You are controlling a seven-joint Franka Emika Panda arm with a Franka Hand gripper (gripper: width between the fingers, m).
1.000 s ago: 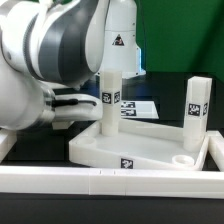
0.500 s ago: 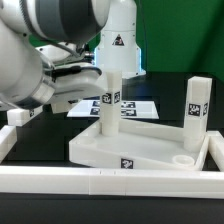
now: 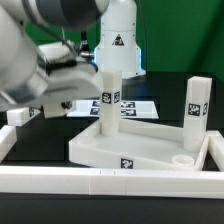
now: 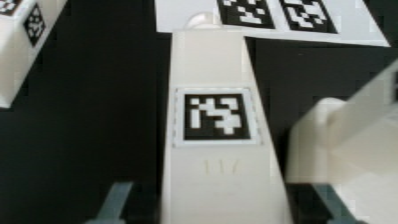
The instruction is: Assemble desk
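The white tabletop [image 3: 100, 152] lies as a rimmed tray in the middle of the exterior view. One white tagged leg [image 3: 108, 110] stands upright at its far left corner, a second leg [image 3: 197, 105] at its far right corner. My gripper [image 3: 98, 75] reaches in from the exterior view's left to a third leg, held level to the left of the upright left leg. In the wrist view that leg [image 4: 217, 115] fills the middle, its tag facing the camera. My gripper [image 4: 219, 206] is shut on its near end, one finger [image 4: 119, 200] on each side.
Another tagged white block [image 3: 19, 116] lies on the black table at the exterior view's left. The marker board [image 3: 142, 106] lies flat behind the tabletop. A long white border rail [image 3: 100, 181] runs along the front. The robot's base [image 3: 118, 35] stands at the back.
The arm's bulk has swung up and toward the exterior view's left beside the upright leg. The held leg has risen with the gripper, the tabletop stays where it was, and the jaws keep the same width.
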